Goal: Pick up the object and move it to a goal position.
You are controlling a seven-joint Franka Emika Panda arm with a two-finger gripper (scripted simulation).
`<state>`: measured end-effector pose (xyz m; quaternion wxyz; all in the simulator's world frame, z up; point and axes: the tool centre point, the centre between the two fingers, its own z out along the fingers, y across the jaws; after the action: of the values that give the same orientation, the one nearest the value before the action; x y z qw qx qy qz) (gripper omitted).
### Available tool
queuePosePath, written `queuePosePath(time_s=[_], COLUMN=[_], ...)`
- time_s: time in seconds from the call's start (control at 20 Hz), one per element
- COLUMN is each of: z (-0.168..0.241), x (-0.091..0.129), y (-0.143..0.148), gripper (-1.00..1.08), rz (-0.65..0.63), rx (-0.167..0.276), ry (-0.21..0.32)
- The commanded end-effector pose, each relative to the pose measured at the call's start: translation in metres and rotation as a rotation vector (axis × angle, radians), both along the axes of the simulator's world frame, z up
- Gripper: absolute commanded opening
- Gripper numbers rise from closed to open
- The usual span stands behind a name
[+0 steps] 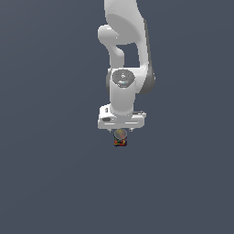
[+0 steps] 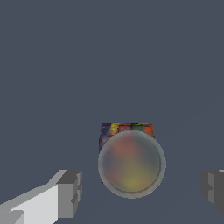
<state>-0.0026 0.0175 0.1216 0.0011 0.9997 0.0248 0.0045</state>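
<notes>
The arm [image 1: 122,68] is reaching straight down from the top of the exterior view, and the gripper [image 1: 120,131] is hanging right over the can [image 1: 120,138], which is standing on the plain dark floor [image 1: 50,183]. In that view the can is peeking out just under the white hand, far narrower than the hand itself, with its label showing dark with red and yellow specks.

In the wrist view the can [image 2: 131,162] is sitting between the two fingers [image 2: 69,193], with its greyish round top facing the camera. That means its long axis is running upright, toward the wrist, and it is standing on its base rather than lying down. A strip of the label, flecked yellow, red, green and blue, is showing along one edge of the top.

The gripper [image 2: 142,190] is standing wide: clear floor is showing between each fingertip and the can's side, so neither finger is touching it. The other finger [image 2: 213,188] is only partly showing at the edge of the wrist view.

The can's top is closed, so nothing inside it is showing.
</notes>
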Motion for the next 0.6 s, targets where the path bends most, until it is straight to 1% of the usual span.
queuePosePath(time_s=[0.0, 0.3, 0.55], z=[-0.01, -0.013, -0.031], x=[-0.002, -0.003, -0.004], y=[0.001, 0.0, 0.0], gripper=[1.0, 1.0, 1.0], rz=[-0.002, -0.003, -0.003], rx=[0.001, 0.002, 0.002], ry=[0.006, 0.009, 0.009])
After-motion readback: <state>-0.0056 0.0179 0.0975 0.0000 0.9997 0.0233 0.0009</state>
